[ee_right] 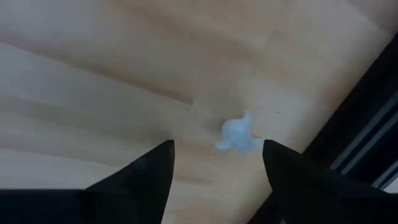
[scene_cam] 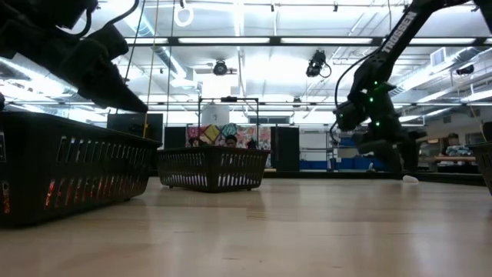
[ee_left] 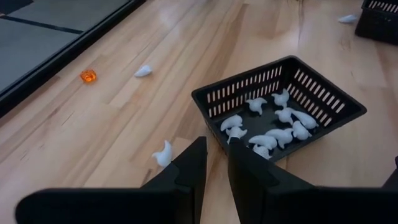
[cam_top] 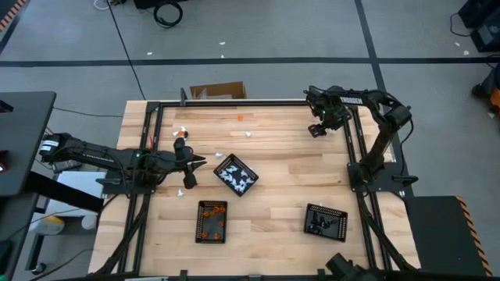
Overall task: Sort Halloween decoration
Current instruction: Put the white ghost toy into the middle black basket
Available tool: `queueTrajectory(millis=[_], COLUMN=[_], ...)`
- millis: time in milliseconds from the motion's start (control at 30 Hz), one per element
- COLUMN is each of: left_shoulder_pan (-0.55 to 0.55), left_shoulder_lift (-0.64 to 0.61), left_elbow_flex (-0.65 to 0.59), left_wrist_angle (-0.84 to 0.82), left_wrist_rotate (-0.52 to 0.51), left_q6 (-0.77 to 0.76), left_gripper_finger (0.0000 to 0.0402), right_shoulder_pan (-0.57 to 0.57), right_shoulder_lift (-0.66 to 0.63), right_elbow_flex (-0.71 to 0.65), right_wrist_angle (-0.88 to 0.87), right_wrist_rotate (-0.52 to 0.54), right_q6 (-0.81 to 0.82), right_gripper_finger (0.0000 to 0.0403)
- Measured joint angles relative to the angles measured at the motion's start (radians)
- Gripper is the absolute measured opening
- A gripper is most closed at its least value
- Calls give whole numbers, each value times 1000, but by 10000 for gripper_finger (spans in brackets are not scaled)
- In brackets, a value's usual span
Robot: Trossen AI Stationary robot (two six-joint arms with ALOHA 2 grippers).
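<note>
White Halloween decoration (ee_right: 238,137) sits on the tabletop (ee_right: 93,81) right by the edge rail under your spread right end effector (ee_right: 217,158), so a crooked drop could flick it off.

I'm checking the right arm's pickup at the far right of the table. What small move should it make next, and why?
Probably lower the right gripper straight down and close. Its fingers stand open, and a white piece lies on the bare wood just ahead of the gap between them, not yet gripped. The left gripper waits by the tray of white pieces.
</note>
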Motion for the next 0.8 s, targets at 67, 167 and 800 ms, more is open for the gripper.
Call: queueTrajectory(millis=[67, 167, 800], left_shoulder_pan=[0, 0, 0], left_shoulder_lift=[0, 0, 0], left_elbow_flex=[0, 0, 0], left_wrist_angle=[-5, -6, -35], left_wrist_rotate=[0, 0, 16], left_q6=[0, 0, -1], left_gripper_finger=[76, 76, 76], right_shoulder_pan=[0, 0, -5], right_shoulder_lift=[22, 55, 137], right_elbow_flex=[19, 42, 125], right_wrist_angle=[-14, -36, -121], right_wrist_rotate=[6, 16, -86], right_q6=[1, -10, -70], right_gripper_finger=[246, 244, 110])
